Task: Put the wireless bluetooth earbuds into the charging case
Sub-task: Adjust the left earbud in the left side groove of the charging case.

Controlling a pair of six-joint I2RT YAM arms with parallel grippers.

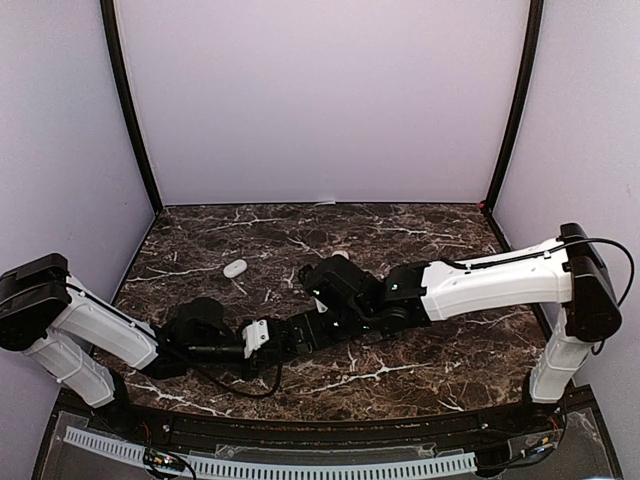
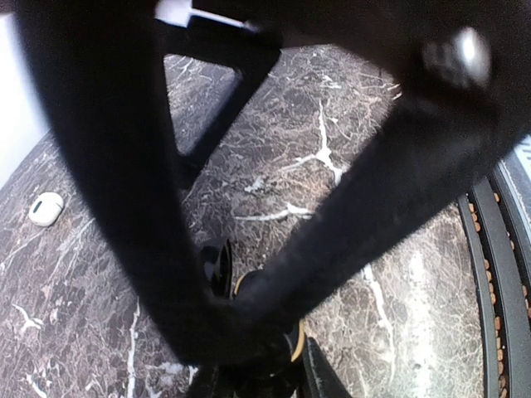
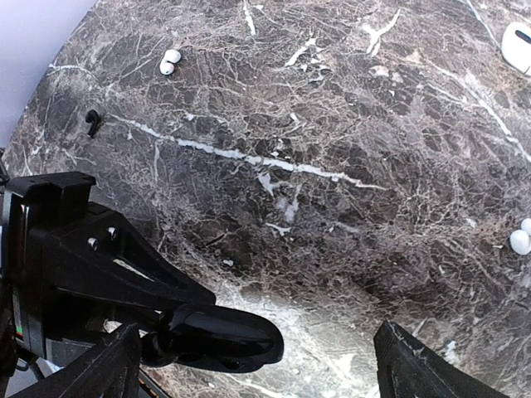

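White rounded charging case (image 1: 235, 268) lies flat left of the table's (image 1: 440, 350) centre; two tiny white earbuds (image 3: 169, 62) lie side by side near a table edge.

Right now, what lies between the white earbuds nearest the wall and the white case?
Only bare marble between the earbuds and the white case, per the right wrist view.

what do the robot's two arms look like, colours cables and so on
Both the left arm and right arm have glossy white link shells and chunky black joint housings. A thin black cable loops out by the right elbow. The right end effector is matte black throughout. No markings are readable.
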